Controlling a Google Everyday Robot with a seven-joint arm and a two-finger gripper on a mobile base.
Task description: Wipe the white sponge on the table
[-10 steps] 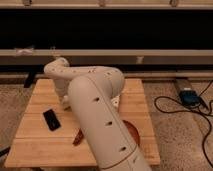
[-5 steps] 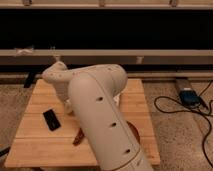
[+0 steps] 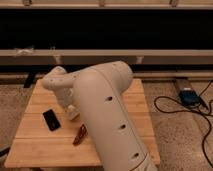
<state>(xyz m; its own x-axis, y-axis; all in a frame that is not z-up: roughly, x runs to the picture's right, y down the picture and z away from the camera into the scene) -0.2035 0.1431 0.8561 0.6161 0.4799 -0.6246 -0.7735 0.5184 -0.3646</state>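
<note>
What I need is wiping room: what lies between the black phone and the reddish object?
Only bare table between the black phone and the reddish object, in the camera view. The shut pincer hangs low just beyond that gap.

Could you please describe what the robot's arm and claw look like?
The arm is glossy off-white, built of thick rounded tubular links with domed joint caps. A row of small dark holes runs along the largest link. No cables show on it. The claw, low over the table left of that link, looks equally pale; little more of it shows.
</note>
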